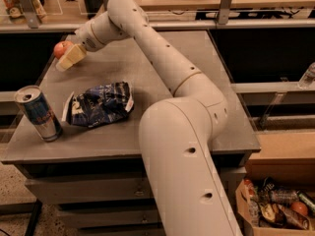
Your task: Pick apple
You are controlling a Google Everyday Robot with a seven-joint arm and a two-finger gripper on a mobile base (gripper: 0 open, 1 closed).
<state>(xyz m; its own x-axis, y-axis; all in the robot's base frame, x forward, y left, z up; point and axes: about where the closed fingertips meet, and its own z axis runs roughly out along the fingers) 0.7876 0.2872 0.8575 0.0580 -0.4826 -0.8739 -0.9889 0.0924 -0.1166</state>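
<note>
The robot's cream arm [182,146] filled the middle of the view. Its thick lower segment rose from the bottom edge, bent at an elbow over the near right part of the bench, and reached back and to the left across the top.

The grey bench [197,58] stood on a drawer-fronted base and carried 3 things, all on its left half. Low at the right, on the floor beside the bench, an open cardboard box [246,193] held a jumble of packaged snacks.

A crumpled dark-blue snack bag [98,103] with white markings lay flat near the front left, just left of the arm's elbow. A blue and silver drink can [38,113] stood upright at the front left corner, just beside the bag and apart from it.

The claw [63,64], pale yellow at its end, sat at the far left edge of the bench, angled down and to the left, well apart from the bag and the can. Whether it was wide, narrow or gripping anything could not be told from this angle.

The apple [60,48], red-orange and round, sat at that same far left edge. It was right against the upper side of the claw and partly hidden by it.
</note>
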